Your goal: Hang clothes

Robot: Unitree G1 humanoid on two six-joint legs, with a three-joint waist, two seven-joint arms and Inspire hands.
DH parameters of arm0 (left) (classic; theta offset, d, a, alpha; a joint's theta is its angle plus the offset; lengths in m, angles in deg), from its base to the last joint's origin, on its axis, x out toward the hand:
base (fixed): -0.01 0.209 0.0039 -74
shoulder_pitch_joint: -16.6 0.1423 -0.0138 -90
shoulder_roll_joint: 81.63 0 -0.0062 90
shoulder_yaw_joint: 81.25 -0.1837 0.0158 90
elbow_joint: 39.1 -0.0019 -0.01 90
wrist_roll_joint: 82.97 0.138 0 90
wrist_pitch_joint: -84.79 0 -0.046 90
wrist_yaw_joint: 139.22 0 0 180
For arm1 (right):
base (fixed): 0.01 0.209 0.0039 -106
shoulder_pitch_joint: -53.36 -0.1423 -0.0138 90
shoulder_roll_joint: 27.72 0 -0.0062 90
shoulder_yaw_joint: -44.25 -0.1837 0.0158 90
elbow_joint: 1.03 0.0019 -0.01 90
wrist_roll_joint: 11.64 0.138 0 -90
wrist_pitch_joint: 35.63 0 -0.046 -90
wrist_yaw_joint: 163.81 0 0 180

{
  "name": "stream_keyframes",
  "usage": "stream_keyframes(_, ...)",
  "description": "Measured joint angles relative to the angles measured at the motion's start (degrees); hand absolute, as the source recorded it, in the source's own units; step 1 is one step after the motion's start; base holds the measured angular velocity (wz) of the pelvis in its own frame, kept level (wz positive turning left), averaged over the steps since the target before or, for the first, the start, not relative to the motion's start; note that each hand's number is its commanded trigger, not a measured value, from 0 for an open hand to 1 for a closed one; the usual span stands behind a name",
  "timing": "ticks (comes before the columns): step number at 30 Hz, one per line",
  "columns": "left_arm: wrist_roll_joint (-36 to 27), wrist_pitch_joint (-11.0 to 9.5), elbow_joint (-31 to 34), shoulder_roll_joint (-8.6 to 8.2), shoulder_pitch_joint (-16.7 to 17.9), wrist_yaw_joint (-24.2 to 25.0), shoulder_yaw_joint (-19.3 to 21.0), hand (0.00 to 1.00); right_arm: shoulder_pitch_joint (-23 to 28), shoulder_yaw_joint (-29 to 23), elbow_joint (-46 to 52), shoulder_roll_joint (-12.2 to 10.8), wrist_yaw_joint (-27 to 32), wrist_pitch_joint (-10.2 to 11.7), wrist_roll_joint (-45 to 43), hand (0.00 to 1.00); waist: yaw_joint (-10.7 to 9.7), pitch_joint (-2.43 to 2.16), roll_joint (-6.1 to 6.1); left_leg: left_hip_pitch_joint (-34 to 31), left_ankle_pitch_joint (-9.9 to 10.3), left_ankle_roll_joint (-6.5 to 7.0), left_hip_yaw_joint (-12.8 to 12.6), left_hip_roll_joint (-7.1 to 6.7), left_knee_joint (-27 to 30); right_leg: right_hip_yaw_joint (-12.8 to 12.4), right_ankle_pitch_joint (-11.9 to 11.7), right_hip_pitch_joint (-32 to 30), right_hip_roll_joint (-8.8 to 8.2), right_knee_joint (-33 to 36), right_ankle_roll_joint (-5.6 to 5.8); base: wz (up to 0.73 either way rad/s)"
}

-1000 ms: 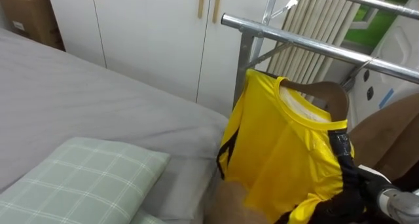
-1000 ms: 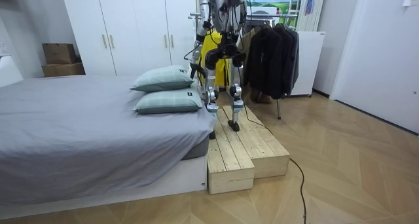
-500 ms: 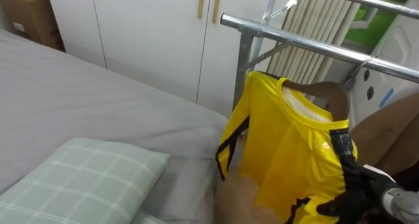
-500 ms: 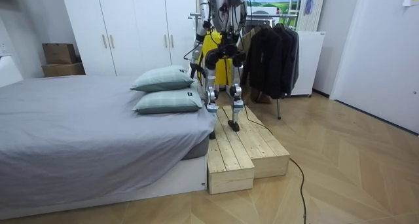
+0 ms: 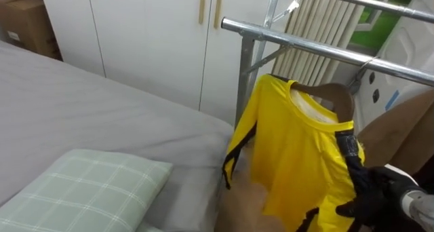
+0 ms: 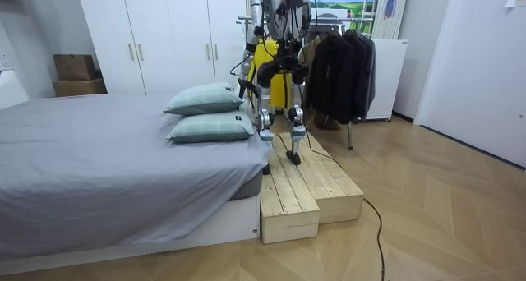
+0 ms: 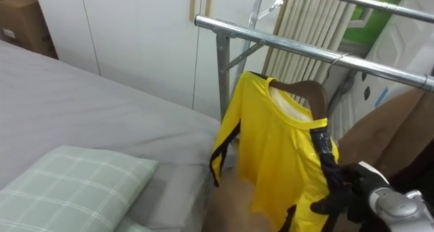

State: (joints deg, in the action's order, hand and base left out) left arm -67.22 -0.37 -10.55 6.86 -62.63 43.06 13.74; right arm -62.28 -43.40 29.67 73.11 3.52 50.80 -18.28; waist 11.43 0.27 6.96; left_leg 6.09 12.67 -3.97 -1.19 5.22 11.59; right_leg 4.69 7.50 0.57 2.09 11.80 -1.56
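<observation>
The yellow shirt [image 5: 298, 157] hangs lengthwise downward on its wooden hanger [image 5: 333, 93] just under the rail [image 5: 305, 45]. Below the rail's right part, the right hand [image 5: 371, 190] holds its fingers open at the sleeve edge to its left.

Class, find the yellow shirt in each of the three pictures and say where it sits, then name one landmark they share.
Left eye view: the yellow shirt hangs right of centre, on a hanger under the metal rail.
Right eye view: just right of centre, under the same rail.
Room view: a small yellow patch at top centre, beyond the robot.
Shared landmark: the white wardrobe, left of the shirt in every view.
</observation>
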Motion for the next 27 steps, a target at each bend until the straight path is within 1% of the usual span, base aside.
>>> stream_keyframes(2, -0.01, -0.07, -0.29, 0.00, -0.03, 0.16, 0.00, 0.00, 0.00, 0.02, 1.35, -0.01, 0.08, 0.00, 0.12, 0.00, -0.18, 0.13, -0.22, 0.08, 0.01, 0.01, -0.09, 0.00, -0.02, -0.10, 0.00, -0.03, 0.00, 0.11, 0.00, -0.05)
stream_keyframes(10, 0.03, -0.07, -0.45, -0.14, -0.30, 0.62, 0.57, 0.00, -0.01, -0.08, 2.03, 0.00, 1.97, 0.14, 5.21, 0.00, -0.35, 0.03, -0.43, 0.03, 0.00, 0.01, -0.15, 0.01, -0.28, -0.12, -0.01, -0.23, 0.02, 0.03, 0.00, 0.00)
stream_keyframes(12, 0.09, -0.07, -0.50, -0.20, -0.29, 0.62, 0.66, 0.00, -0.01, -1.60, 2.04, 0.00, 2.01, 0.56, 5.19, 0.00, -0.63, 0.01, -0.48, -0.21, 0.00, 0.01, -0.14, 0.02, -0.37, -0.09, -0.01, -0.47, 0.01, 0.01, 0.00, 0.00)
stream_keyframes(14, 0.05, -0.10, -0.61, -0.41, -0.25, 0.63, 1.74, 0.00, 0.05, -3.56, 2.99, 0.00, 2.42, 0.75, 5.07, 0.00, -1.16, -0.01, -0.47, -0.56, 0.00, 0.01, -0.15, 0.00, -0.46, -0.11, -0.01, -0.93, 0.01, 0.22, 0.00, -0.02)
stream_keyframes(16, -0.05, -0.06, -1.59, -0.45, -0.25, 0.60, 1.94, 0.00, 0.05, -4.17, 6.22, 0.02, 3.85, 1.02, 5.10, 0.00, -2.39, -0.17, -0.71, -0.72, -0.04, 0.07, -0.28, 0.01, -0.64, -0.30, 0.00, -1.34, 0.08, 0.35, 0.01, -0.06)
stream_keyframes(18, -0.08, 0.02, -2.32, -0.47, -0.20, 0.57, 1.94, 0.00, 0.05, -4.35, 7.95, 0.02, 4.85, 1.10, 5.16, 0.00, -3.18, -0.29, -0.92, -0.59, -0.05, 0.08, -0.29, 0.01, -0.55, -0.33, 0.02, -1.25, 0.09, 0.36, 0.04, -0.04)
stream_keyframes(22, -0.02, 0.11, -2.76, -0.47, -0.20, 0.43, 1.94, 0.00, 0.05, -4.35, 9.48, 0.02, 6.43, 1.13, 5.18, 0.00, -3.46, -0.31, -0.95, -0.46, -0.05, 0.08, -0.43, 0.00, -0.40, -0.81, 0.15, -1.39, 0.16, 0.59, 0.12, -0.05)
stream_keyframes(26, 0.00, 0.09, -2.68, -0.47, -0.20, 0.60, 2.20, 0.00, 0.04, -4.51, 11.91, 0.05, 6.47, 1.14, 5.17, 0.00, -3.68, -0.31, -0.86, -0.53, -0.05, 0.08, -0.63, -0.04, -0.33, -1.24, 0.38, -1.83, 0.15, 0.95, 0.17, -0.03)
stream_keyframes(27, 0.00, 0.07, -2.67, -0.50, -0.20, 0.76, 2.80, 0.00, 0.04, -5.17, 12.42, 0.05, 6.48, 1.15, 5.41, 0.00, -3.79, -0.31, -0.85, -0.50, -0.05, 0.08, -0.62, -0.05, -0.28, -1.32, 0.39, -1.76, 0.15, 0.99, 0.18, 0.00)
